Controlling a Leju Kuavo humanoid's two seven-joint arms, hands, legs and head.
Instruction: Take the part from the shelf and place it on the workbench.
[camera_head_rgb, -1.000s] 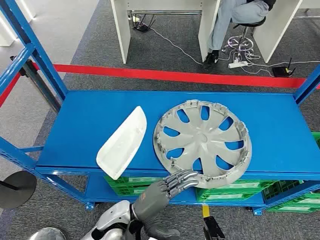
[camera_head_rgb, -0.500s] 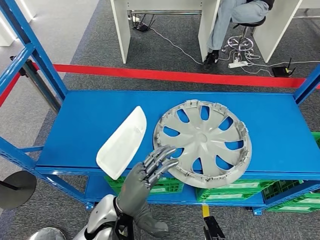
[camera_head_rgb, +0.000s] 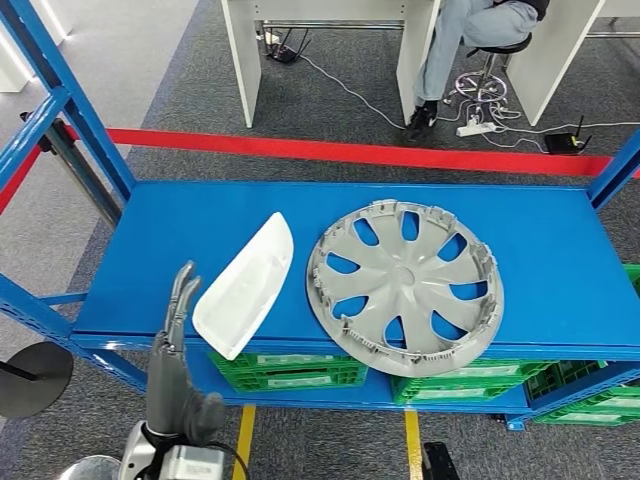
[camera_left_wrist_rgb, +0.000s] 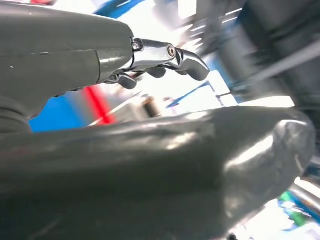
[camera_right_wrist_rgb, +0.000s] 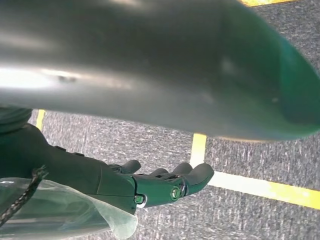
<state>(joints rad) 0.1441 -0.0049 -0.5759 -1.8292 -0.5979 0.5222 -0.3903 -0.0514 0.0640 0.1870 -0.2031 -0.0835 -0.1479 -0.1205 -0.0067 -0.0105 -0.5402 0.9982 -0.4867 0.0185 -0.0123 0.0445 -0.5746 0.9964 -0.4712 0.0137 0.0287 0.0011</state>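
Progress entry: nothing is lifted yet. Both candidate parts lie on the blue shelf (camera_head_rgb: 113, 260). The white curved cover (camera_head_rgb: 243, 287) lies near the shelf's front edge, its lower tip overhanging that edge. The grey wheel cover (camera_head_rgb: 406, 285) lies flat on the shelf just beside the white cover, on the side away from the left hand, its near rim also over the front edge.

Your left hand (camera_head_rgb: 172, 350) is raised in front of the shelf's front edge, fingers straight and held close together, pointing up, holding nothing; its fingertips (camera_head_rgb: 184, 283) stand just beside the white cover's lower end, contact not confirmed.

Your right hand (camera_right_wrist_rgb: 143, 187) hangs over grey carpet with a yellow floor line, fingers loosely extended, holding nothing.

Remaining, by my reading: grasp, lift off the shelf, carry, set down. You have the whole task ahead.
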